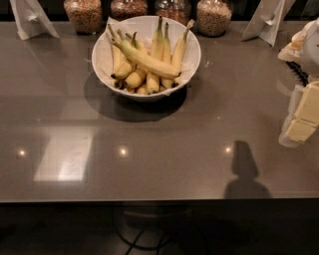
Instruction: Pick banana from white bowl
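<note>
The white bowl [185, 83] stands at the back middle of the grey counter, lined with white paper and holding several yellow bananas. The banana [147, 61], the longest one, lies diagonally on top of the others, with its greenish stem end at the upper left and its dark tip at the lower right. My gripper [302, 118] comes in at the right edge of the view, pale yellow and white, well to the right of the bowl and a little nearer than it. It touches nothing in the bowl.
Several glass jars of grains [83, 15] line the back edge behind the bowl. White folded cards stand at the back left [31, 19] and back right [266, 21]. The counter's front edge [159, 199] runs across the lower view, with cables on the floor below it.
</note>
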